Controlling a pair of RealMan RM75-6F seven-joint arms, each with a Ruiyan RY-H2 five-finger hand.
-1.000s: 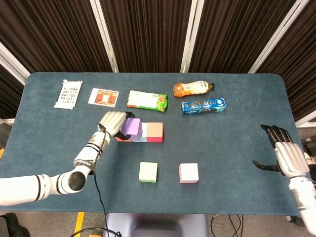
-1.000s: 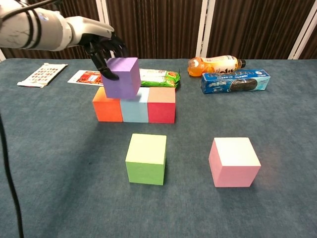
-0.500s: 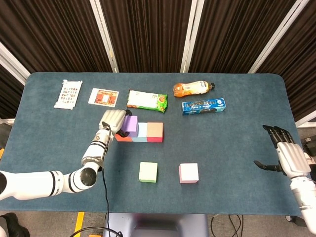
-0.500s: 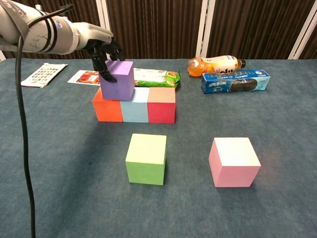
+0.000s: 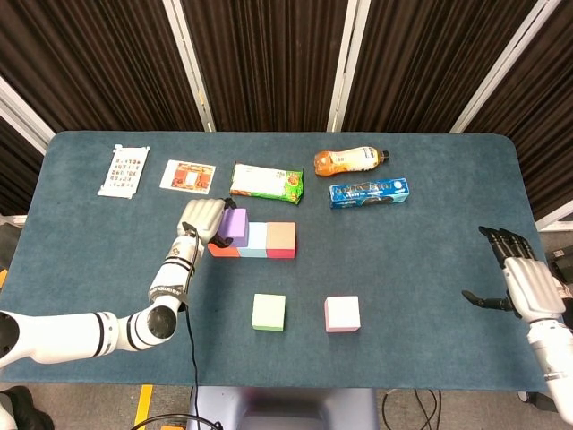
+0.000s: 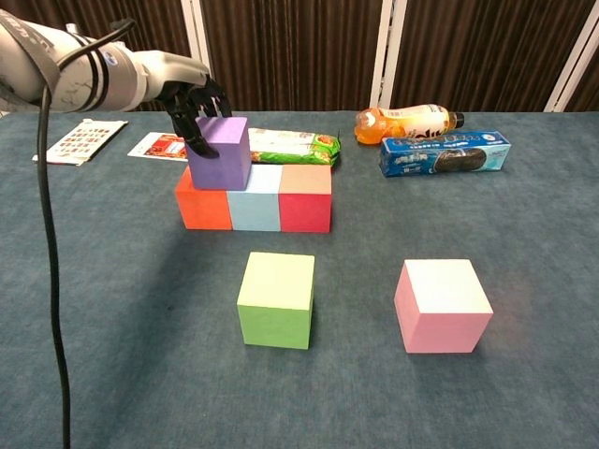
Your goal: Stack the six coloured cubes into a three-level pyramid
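Note:
Three cubes form a row: orange [image 6: 202, 210], light blue [image 6: 255, 202] and red [image 6: 306, 200]. A purple cube [image 6: 220, 152] [image 5: 235, 226] sits on top, over the seam between orange and light blue. My left hand [image 6: 192, 105] [image 5: 203, 218] grips the purple cube from its far left side. A green cube [image 6: 277, 298] [image 5: 269, 312] and a pink cube [image 6: 442, 304] [image 5: 342, 313] lie loose nearer the front. My right hand [image 5: 526, 282] hangs open at the table's right edge, holding nothing.
Along the back lie a card sheet [image 5: 124, 170], a printed packet [image 5: 187, 176], a green snack bag [image 5: 268, 182], an orange bottle [image 5: 350, 160] and a blue biscuit box [image 5: 369, 192]. A black cable [image 6: 51, 281] hangs from my left arm.
My left hand has lowered the purple cube from a tilted hover onto the orange and light blue cubes and straightened it. The right hand has drifted slightly down.

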